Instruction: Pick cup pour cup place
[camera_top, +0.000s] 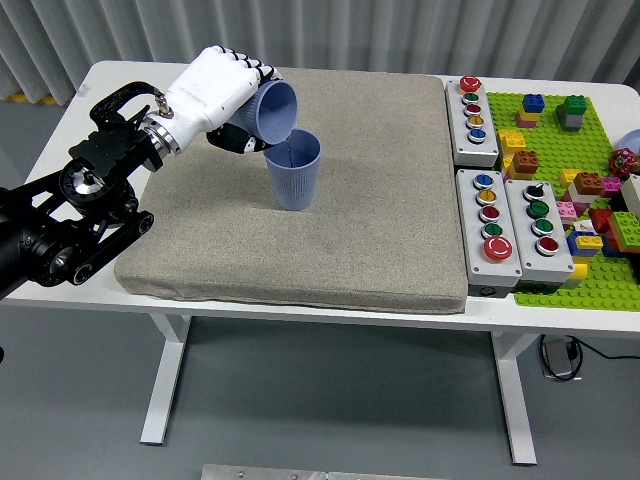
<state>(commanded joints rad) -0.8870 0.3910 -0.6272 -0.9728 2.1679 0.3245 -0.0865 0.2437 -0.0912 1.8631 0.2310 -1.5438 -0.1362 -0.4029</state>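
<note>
Left hand, white shell, upper left of frame, fingers wrapped round a blue cup and gripping it; cup tipped nearly on its side, mouth facing right and down, lower lip right over the rim of a second blue cup. Second cup stands upright on the grey mat, near mat centre, ribbed wall, liquid visible inside. Can't tell whether the two rims touch. Black left arm runs from the lower left edge up to the wrist. Mat covers most of the white table. Right of the mat: three grey button boxes with coloured buttons, then a green brick baseplate with loose coloured bricks at the right edge. No readable text or brand marks anywhere; any print on the hand shell is too small to read
</note>
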